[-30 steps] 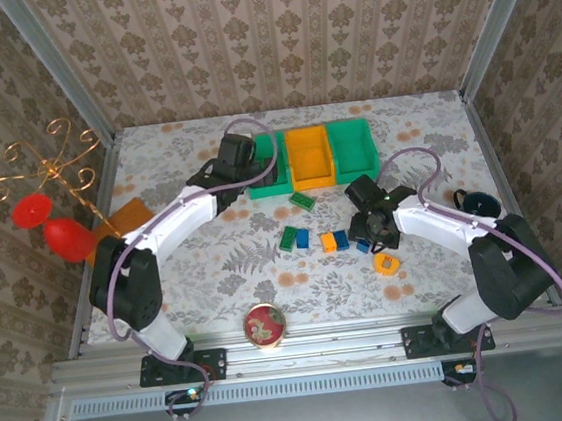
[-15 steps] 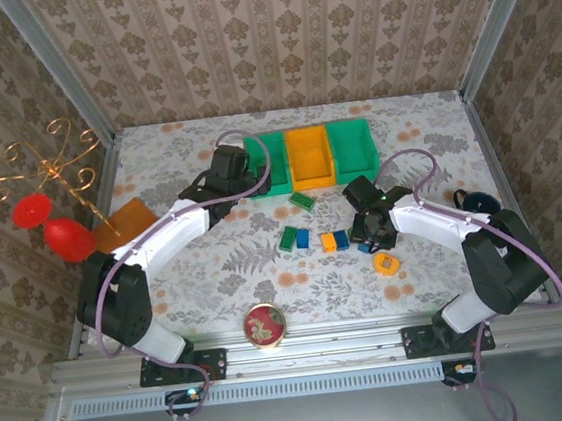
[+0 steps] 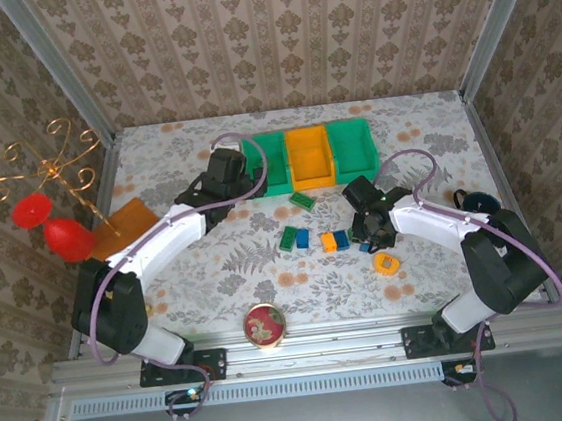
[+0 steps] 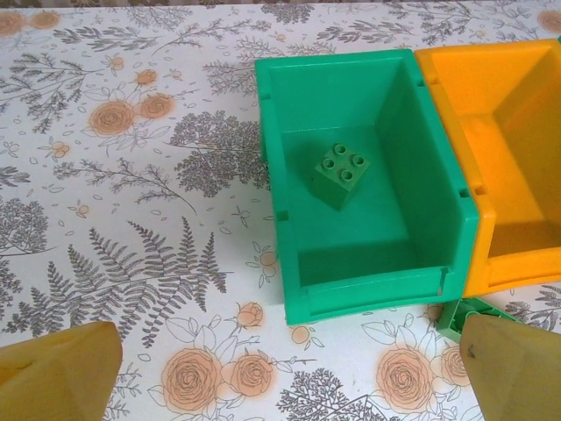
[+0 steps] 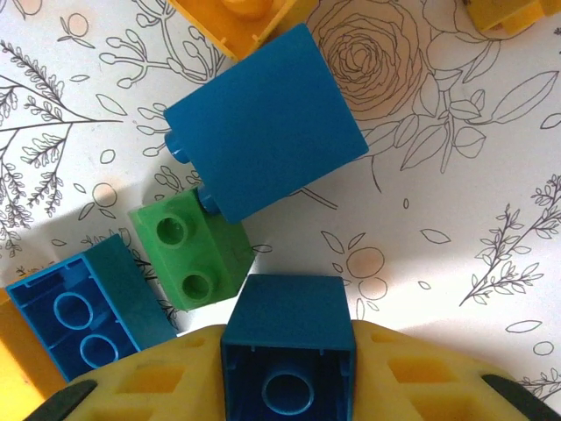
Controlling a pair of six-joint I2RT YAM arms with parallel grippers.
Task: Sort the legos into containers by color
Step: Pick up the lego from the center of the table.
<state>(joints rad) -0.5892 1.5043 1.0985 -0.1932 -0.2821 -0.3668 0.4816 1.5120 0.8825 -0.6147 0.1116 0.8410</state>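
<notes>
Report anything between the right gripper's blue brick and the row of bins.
Nothing visible: bare tablecloth lies between the right gripper with its blue brick and the bins; other bricks lie to its left.

The left arm point(image 3: 163, 238) starts at 7 o'clock in the top view and stretches long and low toward 12 o'clock. Its wrist is turned so that the left claw point(image 3: 229, 174) points toward 1 o'clock. The jaws stand wide apart and hold nothing, and the yellow fingertips point(image 4: 53, 373) sit at the lower corners of the wrist view. The right arm point(image 3: 444, 229) starts at 5 o'clock with its elbow out at 3 o'clock, and its forearm runs toward 10 o'clock. The right claw point(image 3: 368, 226) points down, its pads point(image 5: 394, 377) closed on a blue lego point(image 5: 287, 333).
</notes>
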